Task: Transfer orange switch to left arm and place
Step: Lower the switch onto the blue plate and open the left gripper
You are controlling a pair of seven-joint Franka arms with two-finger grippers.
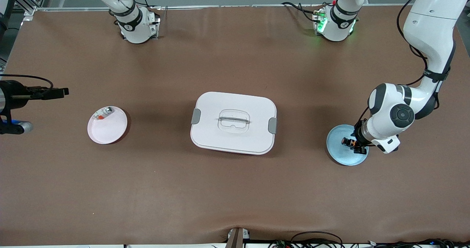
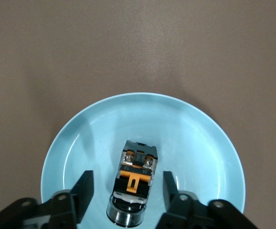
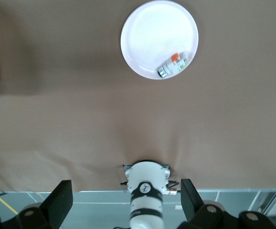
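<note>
The orange switch (image 1: 348, 142) lies on its side on a light blue plate (image 1: 339, 156) toward the left arm's end of the table. In the left wrist view the switch (image 2: 134, 179) shows orange markings and a round black and silver end. My left gripper (image 1: 358, 147) is low over the plate and open. Its fingers (image 2: 86, 183) stand on either side of the switch, with a gap to it on each side. My right gripper (image 1: 58, 91) is open and empty, held high over the right arm's end of the table; it is open in its wrist view (image 3: 126, 191). The white box (image 1: 233, 123) sits mid-table between the plates.
A white round plate (image 1: 110, 130) toward the right arm's end holds a small clear and silver item with a red spot (image 1: 102, 112). Plate (image 3: 147, 33) and item (image 3: 172, 66) also show in the right wrist view. The brown mat covers the table.
</note>
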